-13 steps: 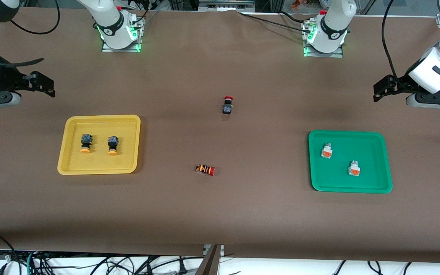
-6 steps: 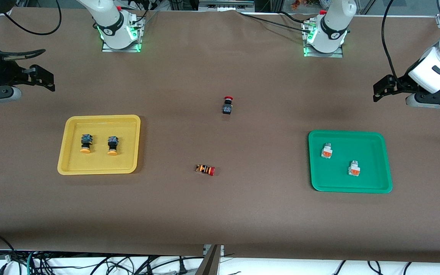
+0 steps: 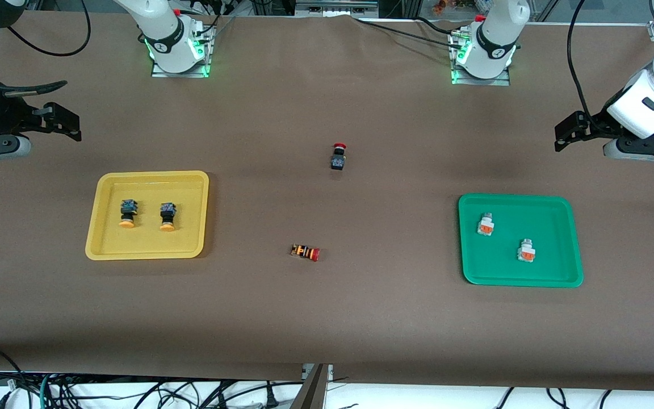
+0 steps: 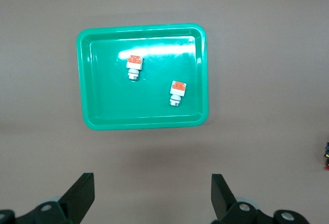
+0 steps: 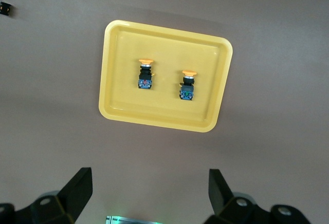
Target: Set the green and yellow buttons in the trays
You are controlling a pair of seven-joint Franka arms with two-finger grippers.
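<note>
Up front, the yellow tray [image 3: 148, 250] has two yellow buttons [image 3: 127, 213], the green tray [image 3: 520, 280] two white buttons [image 3: 485, 224]; both arms wait at the table's ends. Left gripper [image 4: 152, 196] hangs spread over bare table by the green tray. Right gripper [image 5: 150, 190], same, by the yellow one.

Yellow tray [image 3: 100, 238] at nine o'clock, holding two yellow-capped switches [image 3: 127, 213]; green tray [image 3: 565, 272] at three, holding two white switches [image 3: 485, 224]. Grippers raised at both table ends.
</note>
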